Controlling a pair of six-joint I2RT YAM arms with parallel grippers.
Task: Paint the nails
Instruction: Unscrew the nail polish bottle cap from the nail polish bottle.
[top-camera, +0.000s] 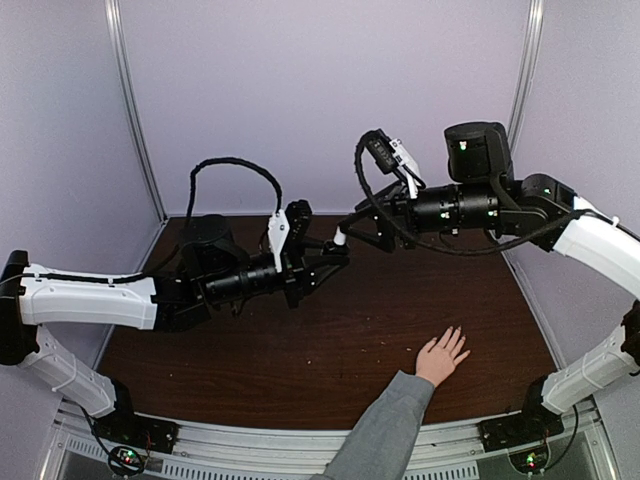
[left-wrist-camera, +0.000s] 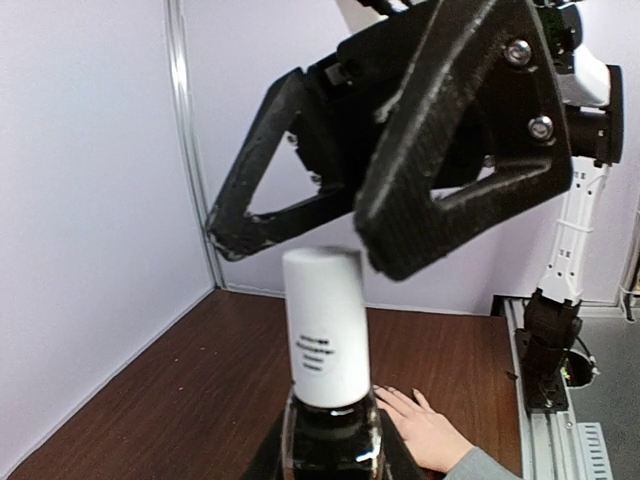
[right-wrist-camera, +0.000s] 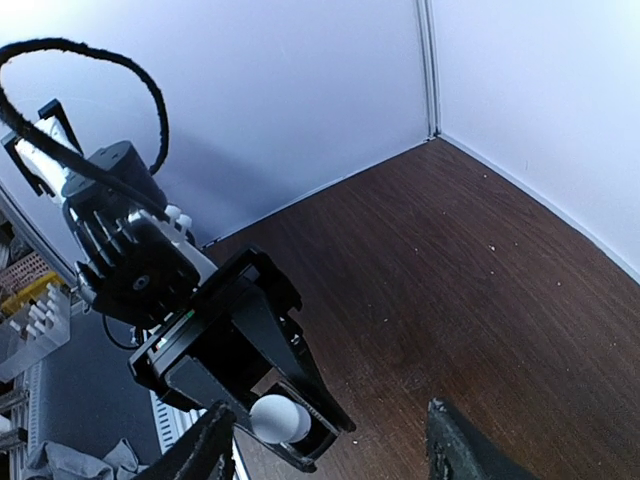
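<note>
1. The left end effector (top-camera: 332, 262) is clamped on a small dark polish bottle (left-wrist-camera: 330, 440), held in the air above the bench (top-camera: 300, 350), with its white cap (left-wrist-camera: 325, 325) on.
2. The right end effector (left-wrist-camera: 315, 245) stands apart, its fingers spread at the cap's tip and not closed on it.
3. The nails (top-camera: 457, 334) are on a hand (top-camera: 442, 357) lying flat with spread fingers at the bench's near right, well apart from both end effectors.
</note>
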